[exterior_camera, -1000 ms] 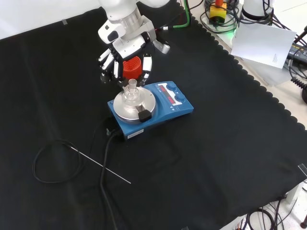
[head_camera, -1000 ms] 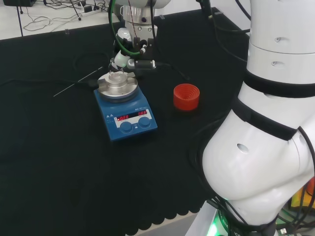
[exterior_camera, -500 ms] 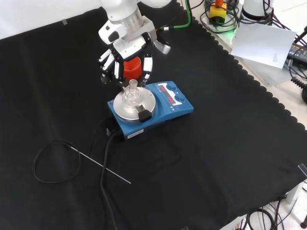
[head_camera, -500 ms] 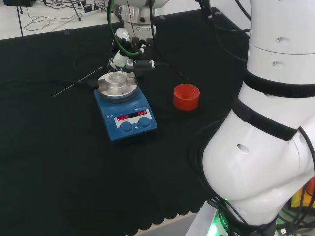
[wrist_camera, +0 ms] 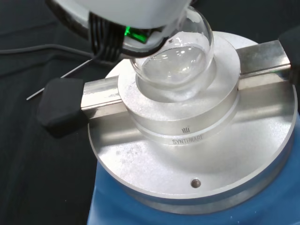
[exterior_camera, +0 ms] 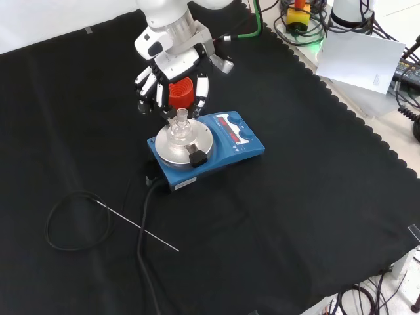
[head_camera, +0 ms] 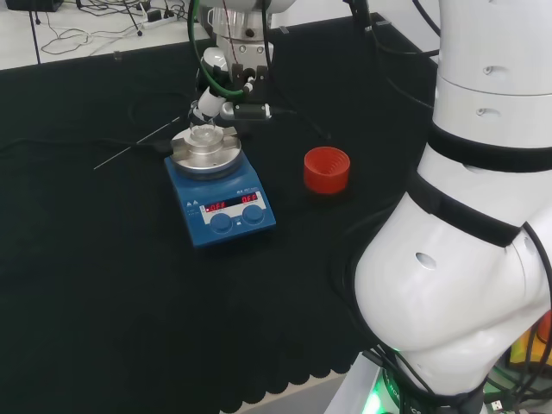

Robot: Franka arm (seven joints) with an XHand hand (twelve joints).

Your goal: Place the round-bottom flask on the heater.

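The clear round-bottom flask sits upright in the silver well block on the blue heater. In the front view the hand hovers just behind and above the flask. Its fingers are mostly closed, around the flask's neck. The head view shows the flask on the heater with the hand a little above it. Up close in the wrist view, the flask's bulb rests in the round metal block.
A red ribbed stand sits on the cloth right of the heater in the head view. A thin metal rod and a looped black cable lie on the cloth in front. The block has a black knob.
The hand has stayed in place above the flask, which stays seated on the heater. Nothing has moved.
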